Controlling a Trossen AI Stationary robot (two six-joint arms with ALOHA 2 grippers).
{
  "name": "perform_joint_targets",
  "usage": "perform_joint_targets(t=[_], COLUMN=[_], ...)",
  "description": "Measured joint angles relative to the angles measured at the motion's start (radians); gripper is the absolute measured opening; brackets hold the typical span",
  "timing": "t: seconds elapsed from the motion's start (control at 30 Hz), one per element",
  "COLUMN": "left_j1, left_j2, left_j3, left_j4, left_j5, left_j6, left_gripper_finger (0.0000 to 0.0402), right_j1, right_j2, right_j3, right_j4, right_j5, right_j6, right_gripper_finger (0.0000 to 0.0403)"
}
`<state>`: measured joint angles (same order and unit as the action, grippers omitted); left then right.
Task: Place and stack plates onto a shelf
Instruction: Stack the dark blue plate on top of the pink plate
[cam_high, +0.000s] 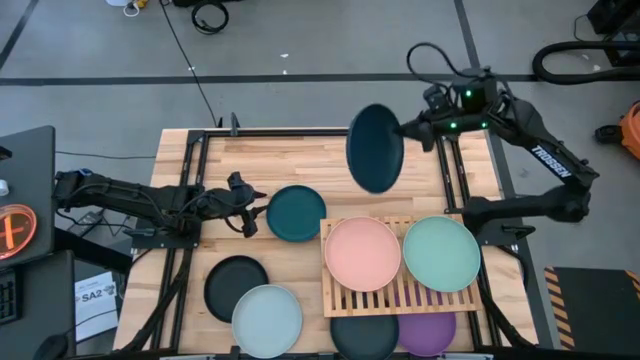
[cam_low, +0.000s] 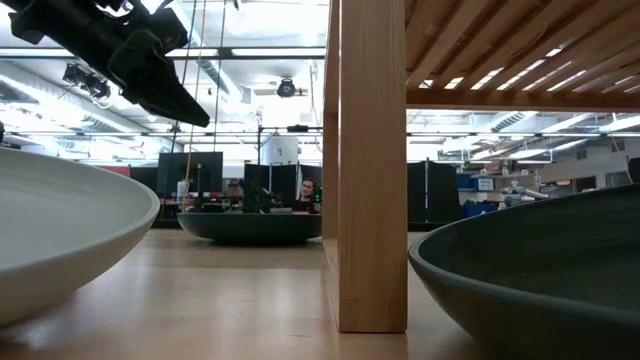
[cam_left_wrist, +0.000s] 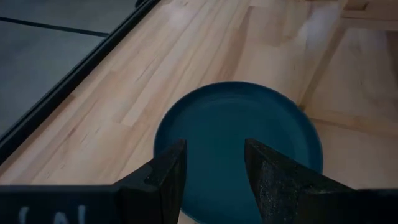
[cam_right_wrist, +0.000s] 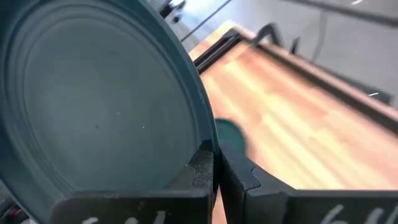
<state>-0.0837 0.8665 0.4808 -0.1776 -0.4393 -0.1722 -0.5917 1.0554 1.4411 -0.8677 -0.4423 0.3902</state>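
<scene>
My right gripper (cam_high: 408, 128) is shut on a dark teal plate (cam_high: 375, 148), held high over the table's far middle; its face fills the left half of the right wrist view (cam_right_wrist: 99, 106). My left gripper (cam_high: 250, 216) stands open at the left rim of a teal plate (cam_high: 296, 212) lying flat on the table, and its fingers (cam_left_wrist: 168, 171) stand apart over that plate's near rim (cam_left_wrist: 236, 134). The slatted shelf (cam_high: 400, 297) carries a pink plate (cam_high: 362, 253) and a mint plate (cam_high: 441, 253), side by side. My right gripper pinches the dark teal plate's rim (cam_right_wrist: 200, 148) between its two fingers, at the plate's right edge (cam_high: 399, 130). The fingers come from the table's right side, slanting slightly down. The plate is lifted clear of the table and tilted steeply, almost on edge.
A dark navy plate (cam_high: 237, 285) and a pale blue-grey plate (cam_high: 267, 320) lie at the near left. A dark plate (cam_high: 365, 338) and a purple plate (cam_high: 428, 332) lie under the shelf's near side. A shelf leg (cam_low: 370, 160) stands in the low view.
</scene>
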Motion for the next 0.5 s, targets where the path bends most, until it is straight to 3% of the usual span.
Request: perform_joint_targets(t=[0.33,0.5], left_j1=[0.0,0.0], left_j2=[0.0,0.0], left_j3=[0.0,0.0], left_j4=[0.0,0.0], left_j5=[0.0,0.0], left_j6=[0.0,0.0], left_gripper_finger=[0.0167,0.0167], right_j1=[0.248,0.354], right_j2=[0.008,0.029], right_j3=[0.0,-0.001], right_j4=[-0.021,-0.029], right_j5=[0.006,0.071], right_j6=[0.027,0.037], right_gripper_finger=[0.0014,0.0014])
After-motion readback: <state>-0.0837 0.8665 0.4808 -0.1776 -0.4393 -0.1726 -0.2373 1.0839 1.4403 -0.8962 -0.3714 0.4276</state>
